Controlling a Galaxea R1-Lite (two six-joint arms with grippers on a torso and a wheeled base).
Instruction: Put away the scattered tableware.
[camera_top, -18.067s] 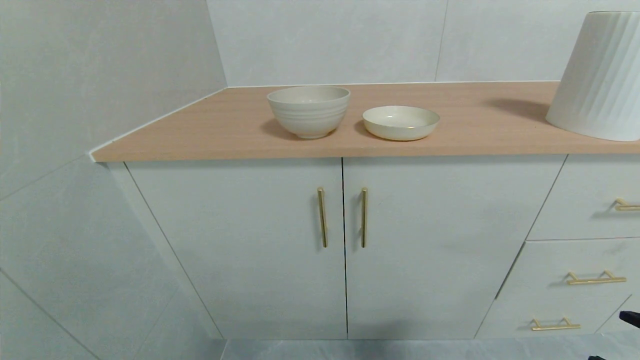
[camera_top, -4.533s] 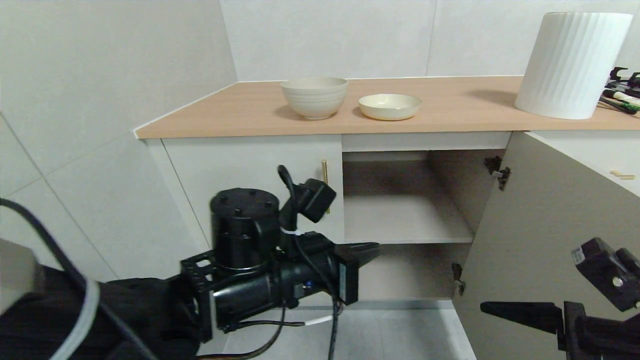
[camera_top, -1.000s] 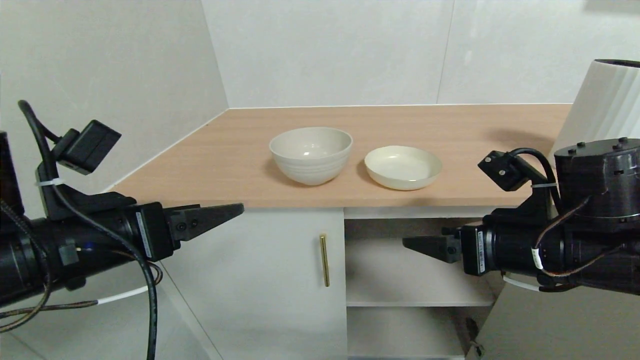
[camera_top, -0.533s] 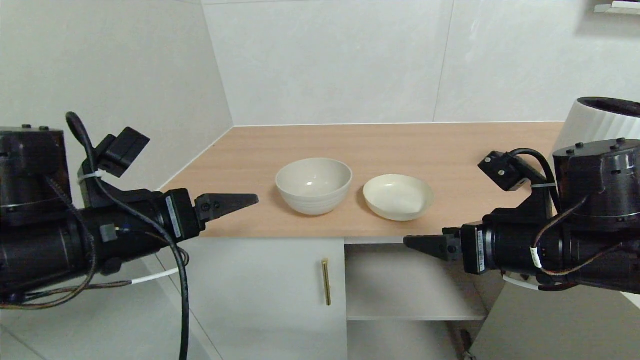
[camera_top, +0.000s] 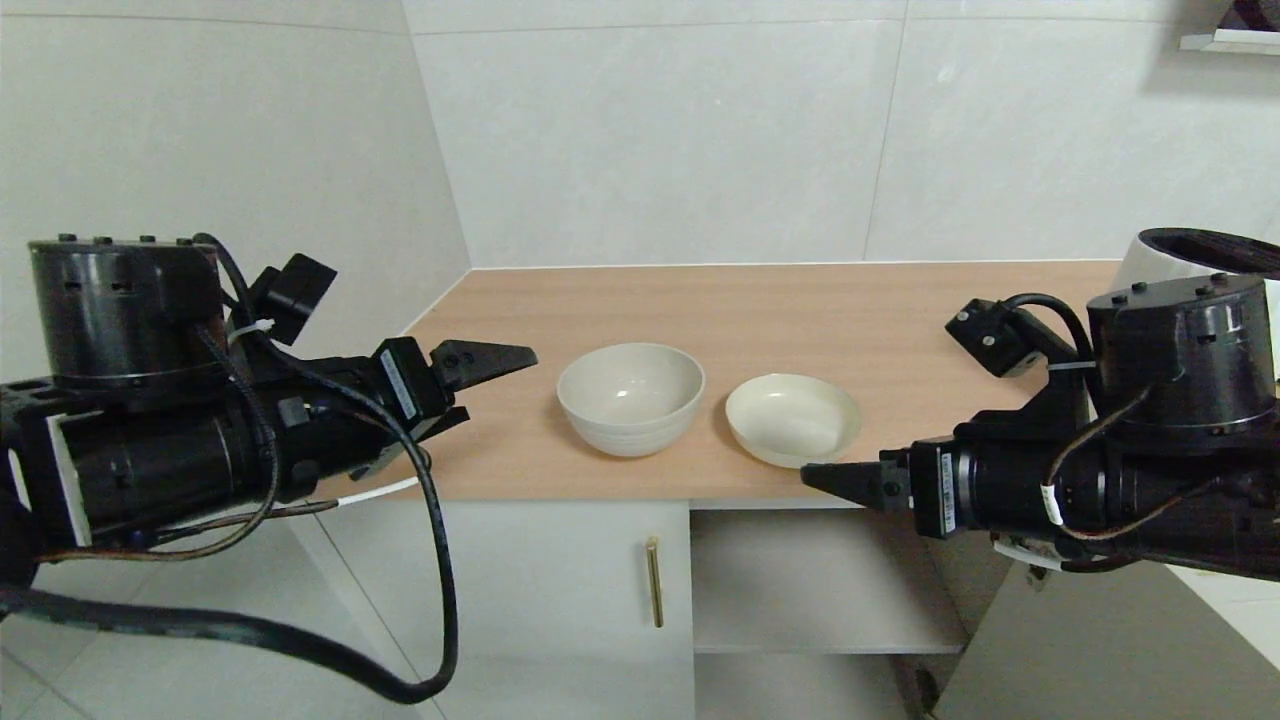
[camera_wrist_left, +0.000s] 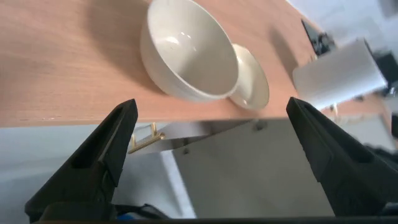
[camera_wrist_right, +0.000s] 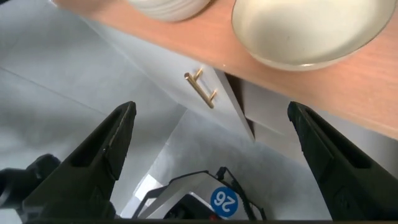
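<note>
Pre-grasp step: bowl (camera_top: 630, 397) on surface (camera_top: 760, 310), dish (camera_top: 793, 418) at its 3 o'clock; left end effector (camera_top: 500, 385) spread apart at bowl's 9, right end effector (camera_top: 830, 480) spread apart at dish's 5; next probably rim grasps, then cabinet shelf (camera_top: 810, 590).

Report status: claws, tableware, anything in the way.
Both open: left claw short of the bowl, right claw at the counter edge by the shallow dish. Both dishes on counter, untouched. Nothing between claws and dishes; cabinet open below.
</note>
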